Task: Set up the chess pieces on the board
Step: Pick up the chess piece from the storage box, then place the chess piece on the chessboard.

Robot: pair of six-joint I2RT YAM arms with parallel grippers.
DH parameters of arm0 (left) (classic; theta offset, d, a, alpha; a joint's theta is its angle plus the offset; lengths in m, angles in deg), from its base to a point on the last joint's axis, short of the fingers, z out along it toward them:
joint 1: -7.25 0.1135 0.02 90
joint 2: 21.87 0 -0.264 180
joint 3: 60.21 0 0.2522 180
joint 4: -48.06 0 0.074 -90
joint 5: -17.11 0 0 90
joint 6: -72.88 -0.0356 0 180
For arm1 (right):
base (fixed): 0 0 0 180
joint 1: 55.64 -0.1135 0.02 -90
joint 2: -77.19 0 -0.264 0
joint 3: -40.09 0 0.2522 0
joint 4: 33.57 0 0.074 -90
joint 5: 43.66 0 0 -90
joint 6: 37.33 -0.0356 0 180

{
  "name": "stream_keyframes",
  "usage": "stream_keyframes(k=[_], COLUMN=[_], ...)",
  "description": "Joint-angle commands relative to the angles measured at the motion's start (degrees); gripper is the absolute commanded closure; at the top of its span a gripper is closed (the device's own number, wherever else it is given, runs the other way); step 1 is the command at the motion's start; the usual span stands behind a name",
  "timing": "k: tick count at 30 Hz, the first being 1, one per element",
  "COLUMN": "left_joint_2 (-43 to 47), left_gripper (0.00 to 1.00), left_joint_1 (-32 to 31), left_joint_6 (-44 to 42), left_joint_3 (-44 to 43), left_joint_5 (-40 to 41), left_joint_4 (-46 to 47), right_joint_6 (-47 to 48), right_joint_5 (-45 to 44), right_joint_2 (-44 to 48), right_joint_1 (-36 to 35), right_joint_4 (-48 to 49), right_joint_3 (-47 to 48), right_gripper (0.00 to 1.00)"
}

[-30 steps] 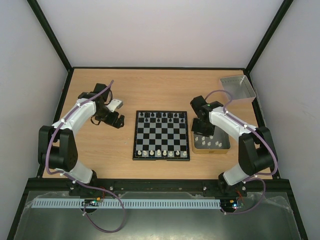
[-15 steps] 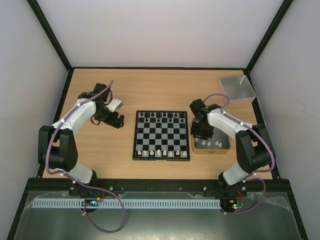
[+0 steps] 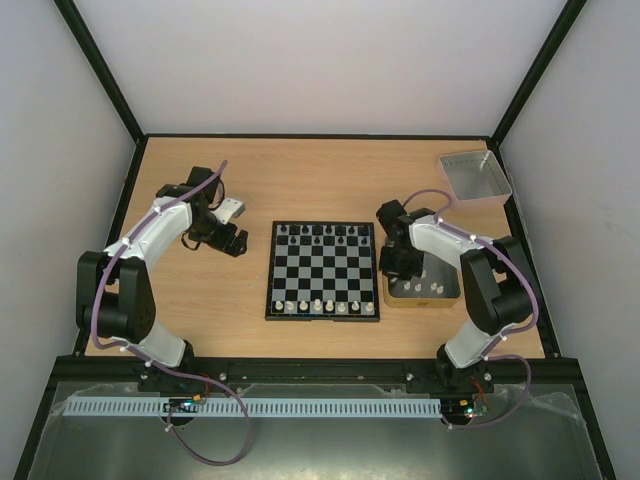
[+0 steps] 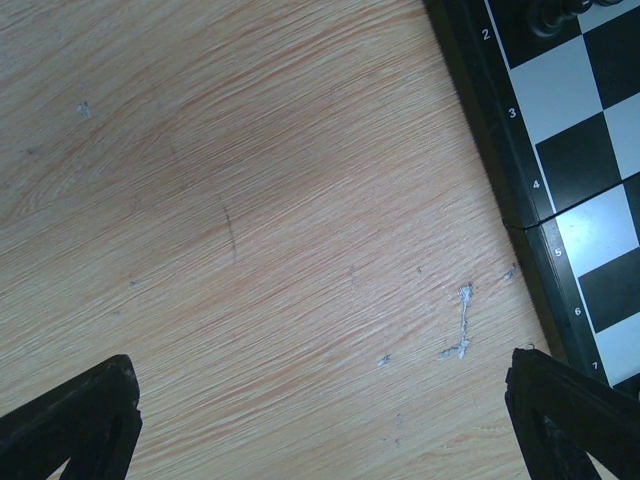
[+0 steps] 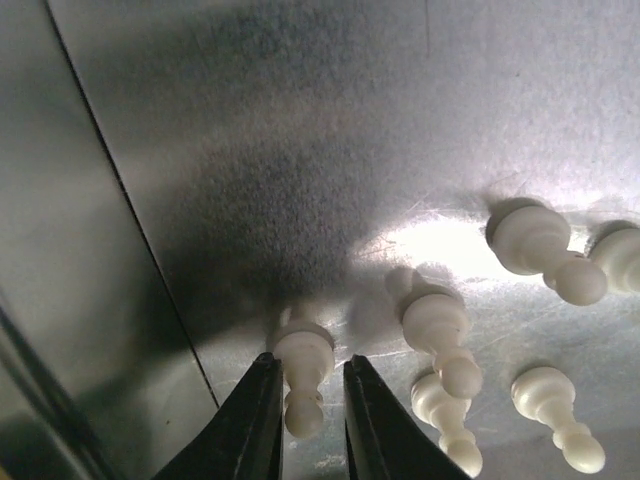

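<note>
Right gripper: down in the tray, the black two-finger right gripper [image 5: 310,360] has its jaws drawn narrow around one pawn. There's a sliver of gap on one side, so it's not pinched yet!
Pawn in the jaws: a tiny cream-white plastic pawn [image 5: 303,385], lined up squarely between the fingers.
Neighbours: more cream-white pawns [image 5: 440,345] sit close on one side, the nearest just beside the outer finger.
Tray: the grey metal tray with a tan rim [image 3: 450,298] sits just off the right edge of the board.
Board: the small black-and-grey checkered chessboard with a black rim [image 3: 322,270] has black pieces along its far row and cream pieces [image 3: 318,305] along its near row.
Left gripper: the black left gripper [image 4: 320,430] hangs wide open and empty over the wooden table [image 4: 250,200], left of the board.
Doing it well: I'd pinch gently at the pawn's waist, then lift straight up so the neighbour isn't knocked. Carry it over to the board and set it dead centre on a free second-row square.
</note>
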Motion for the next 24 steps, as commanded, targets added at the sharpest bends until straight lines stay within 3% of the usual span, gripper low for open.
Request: stream_keyframes(k=[1,8,17,24], left_joint_2=[0.96,1.29,1.80,1.84], left_gripper=[0.01,0.01,0.01,0.01], left_joint_1=[-0.30,-0.30,-0.30,-0.30], left_joint_6=[0.57,0.57,0.66,0.76], left_joint_3=[0.06,0.34,0.85,0.77], left_joint_5=[0.50,0.18,-0.28,-0.44], left_joint_4=[-1.46,-1.24,-0.76,-0.16], right_joint_6=[0.32,-0.31,-0.63,-5.71], right_joint_5=[-2.17,-3.35,-7.98,-8.28], right_joint_2=[-0.58,0.73,4.23,2.98], right_joint_1=[0.19,0.19,-0.45,-13.30], right_joint_4=[0.37,-0.38,-7.42,-15.92], right_joint_3=[-0.38,-0.23,5.91,21.05], right_gripper=[0.85,0.93,0.94,0.94])
